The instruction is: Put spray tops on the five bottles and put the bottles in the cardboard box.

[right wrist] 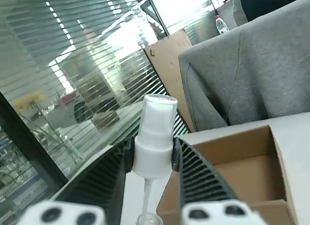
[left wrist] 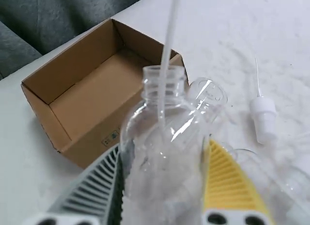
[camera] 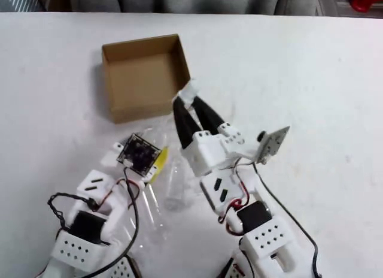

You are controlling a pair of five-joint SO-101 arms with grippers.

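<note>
With right fingers point(right wrist: 201, 174) clamped on the spray top point(right wrist: 154, 137) and left fingers point(left wrist: 227, 181) clamped on the bottle point(left wrist: 145, 152), lower straight, keeping the tube point(left wrist: 168, 50) centred in the neck point(left wrist: 151, 84)

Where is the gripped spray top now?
The spray top sits in the right gripper, above the left gripper's bottle, its tube in the neck, near the cardboard box.

Table point(camera: 311, 68) with cardboard box point(camera: 143, 80), clear bottle point(camera: 176, 187)
</note>
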